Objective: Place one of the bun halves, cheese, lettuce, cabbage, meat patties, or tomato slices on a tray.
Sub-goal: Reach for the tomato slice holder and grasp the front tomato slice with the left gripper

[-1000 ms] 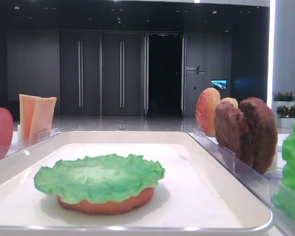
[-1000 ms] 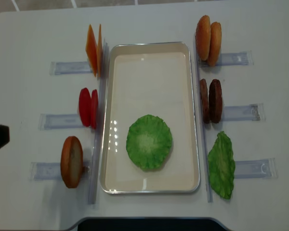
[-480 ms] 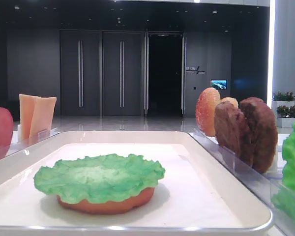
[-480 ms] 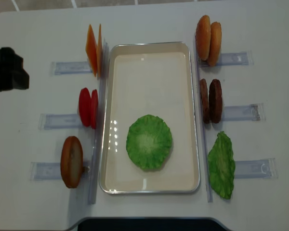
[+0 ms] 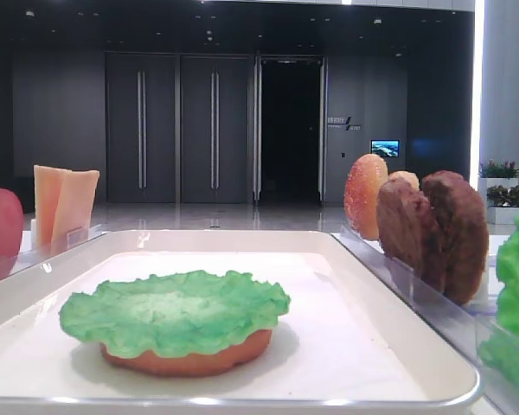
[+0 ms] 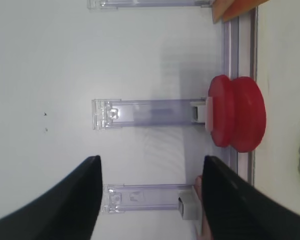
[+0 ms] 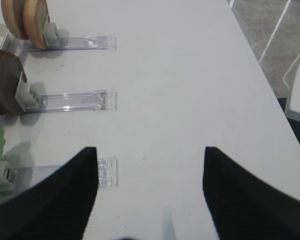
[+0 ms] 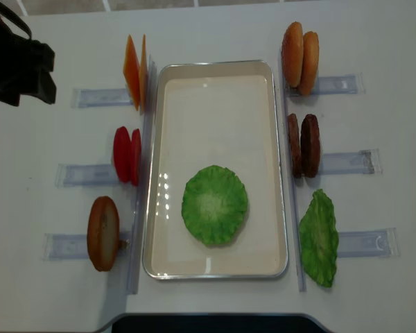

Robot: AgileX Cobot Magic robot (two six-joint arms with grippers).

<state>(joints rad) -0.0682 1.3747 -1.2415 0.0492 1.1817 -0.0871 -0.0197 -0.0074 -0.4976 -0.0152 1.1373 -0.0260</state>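
tray (image 8: 215, 83) holds lettuce (image 8: 214, 204) over bun half (image 5: 186, 356); both hands spread, empty.

I count one tray (image 8: 215, 76), two tomato slices (image 8: 127, 155), two cheese slices (image 8: 134, 71) and two meat patties (image 8: 303, 145). Lettuce leaves (image 8: 215, 204) come to two, one lying in the tray. I see four bun halves (image 8: 299, 48), counting the one under that leaf, and six clear racks (image 8: 343, 162).
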